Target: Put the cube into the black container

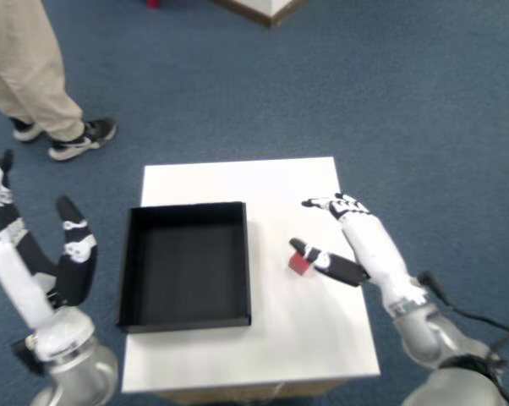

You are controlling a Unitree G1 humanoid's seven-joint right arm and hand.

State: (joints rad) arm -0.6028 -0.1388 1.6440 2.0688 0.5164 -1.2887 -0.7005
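Cube point(299, 263) placement first: from my head camera I see the small red block sitting on the white desk point(238, 182), just right of the black container point(187, 264) and clear of its right wall. The container is an open, shallow square tray with nothing inside it, lying on the left half of the desk.

My right robot hand point(343, 241) is over the right part of the desk, spread wide, holding nothing. Its thumb point(318, 256) reaches in from the right and its tip looks to be touching the cube's right side (or only overlapping it, I cannot tell which). The other fingers point(322, 204) stretch out above and beyond the cube, apart from it.

My left robot hand point(43, 262) is raised beside the desk's left edge, fingers up, off the surface.

A person's legs and sneakers point(81, 137) stand on the blue carpet point(407, 101) at the upper left.
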